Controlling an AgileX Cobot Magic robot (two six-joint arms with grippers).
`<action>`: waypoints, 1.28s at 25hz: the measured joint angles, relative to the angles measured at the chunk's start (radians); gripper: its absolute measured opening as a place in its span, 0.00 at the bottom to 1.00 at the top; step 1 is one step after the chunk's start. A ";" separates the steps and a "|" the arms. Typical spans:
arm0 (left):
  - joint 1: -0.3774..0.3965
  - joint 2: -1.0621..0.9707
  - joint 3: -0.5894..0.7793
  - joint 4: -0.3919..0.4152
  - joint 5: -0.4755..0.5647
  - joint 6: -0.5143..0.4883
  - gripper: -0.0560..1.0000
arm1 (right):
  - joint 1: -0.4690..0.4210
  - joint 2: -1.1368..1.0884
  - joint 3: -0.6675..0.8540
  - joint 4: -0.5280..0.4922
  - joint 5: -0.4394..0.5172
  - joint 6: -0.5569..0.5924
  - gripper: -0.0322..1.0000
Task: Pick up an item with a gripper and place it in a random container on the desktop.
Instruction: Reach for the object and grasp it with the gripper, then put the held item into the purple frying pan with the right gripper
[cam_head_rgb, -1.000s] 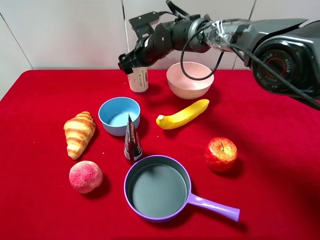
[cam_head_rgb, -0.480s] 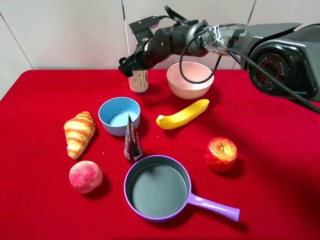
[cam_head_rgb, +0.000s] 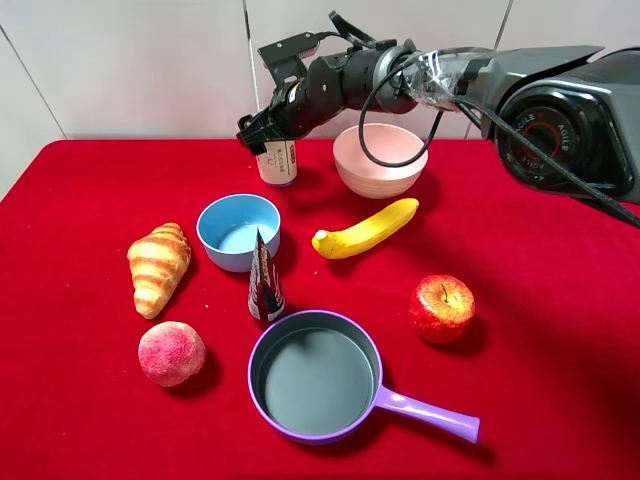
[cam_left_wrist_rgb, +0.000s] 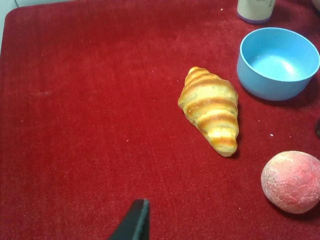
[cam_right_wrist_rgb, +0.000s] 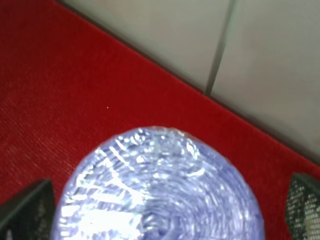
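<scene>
- Exterior high: grasp step; right gripper (cam_head_rgb: 262, 128) over the roll (cam_head_rgb: 279, 160), upright far on the desk (cam_head_rgb: 560, 300); pan (cam_head_rgb: 252, 372) near, well apart.
- Left wrist: only one left finger (cam_left_wrist_rgb: 135, 222) visible; cannot tell how open.
- Right wrist: fingers (cam_right_wrist_rgb: 27, 207) wide apart, straddling the roll, gripping nothing; next, close, lift, carry to the pan.

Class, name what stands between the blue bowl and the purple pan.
A dark cone-shaped packet stands between the blue bowl and the purple pan; the exterior high view shows it.
</scene>
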 joint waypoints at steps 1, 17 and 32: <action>0.000 0.000 0.000 0.000 0.000 0.000 0.99 | 0.000 0.000 0.000 0.000 0.002 0.000 0.66; 0.000 0.000 0.000 0.000 0.000 0.000 0.99 | 0.000 0.000 0.000 0.011 0.019 -0.001 0.48; 0.000 0.000 0.000 0.000 0.000 0.000 0.99 | 0.000 -0.028 0.000 0.021 0.077 -0.037 0.48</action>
